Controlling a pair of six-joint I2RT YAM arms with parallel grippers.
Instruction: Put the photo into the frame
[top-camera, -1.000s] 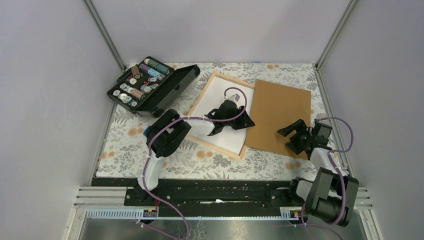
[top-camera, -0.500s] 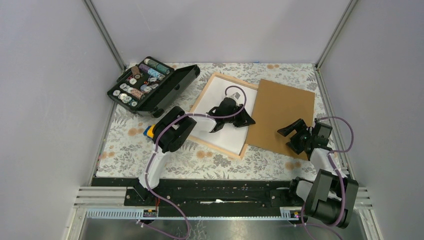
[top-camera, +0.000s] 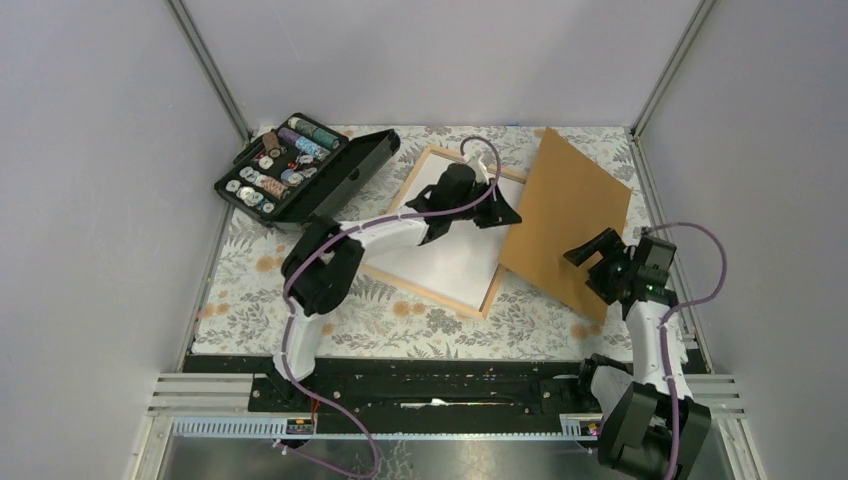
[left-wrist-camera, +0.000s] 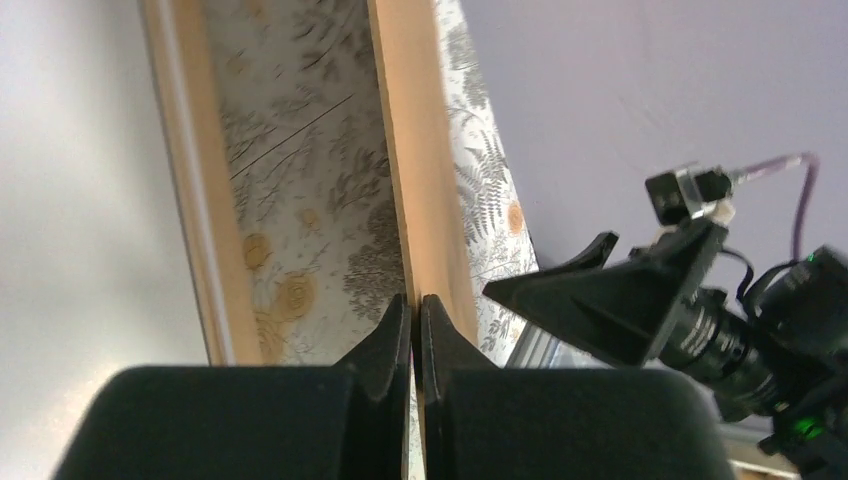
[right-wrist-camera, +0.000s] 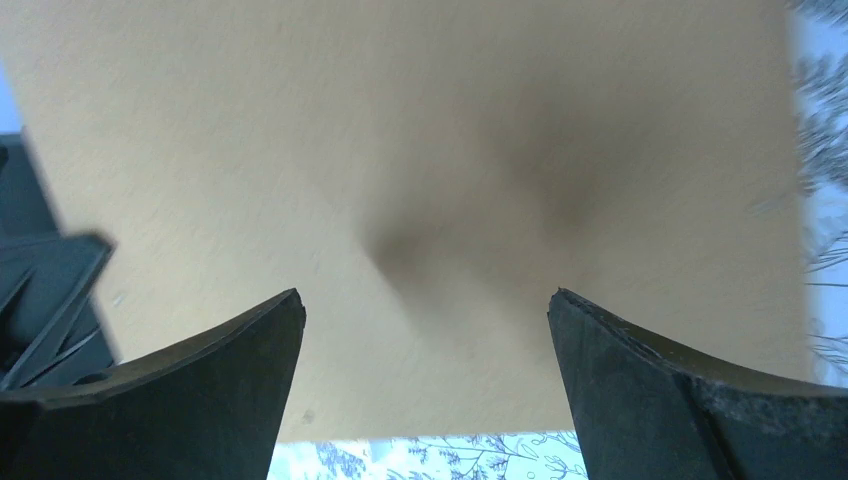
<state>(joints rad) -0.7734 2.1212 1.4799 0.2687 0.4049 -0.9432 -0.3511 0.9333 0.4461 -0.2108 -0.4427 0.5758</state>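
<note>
The pale wood frame (top-camera: 430, 294) lies flat at the table's middle, and a white sheet (top-camera: 450, 250) fills its centre. The photo's printed face is out of view. My left gripper (top-camera: 497, 212) is shut on the left edge of the plain brown backing board (top-camera: 565, 215), which stands tilted with that edge raised above the frame's right side. The left wrist view shows the left gripper (left-wrist-camera: 415, 300) pinching the board's thin edge (left-wrist-camera: 415, 180), with the frame's rail (left-wrist-camera: 190, 200) to the left. My right gripper (top-camera: 598, 262) is open beside the board's near right edge. In its own view the right gripper (right-wrist-camera: 425, 300) faces the board (right-wrist-camera: 420, 150) without touching it.
An open black case (top-camera: 300, 170) of poker chips sits at the back left, close to the frame's far corner. A flower-patterned cloth (top-camera: 260, 290) covers the table. Grey walls close in on three sides.
My left gripper closed on the backing board's left edge and lifted it toward the back, so the board now tilts. My right arm rose, and its jaws opened a little wider.
</note>
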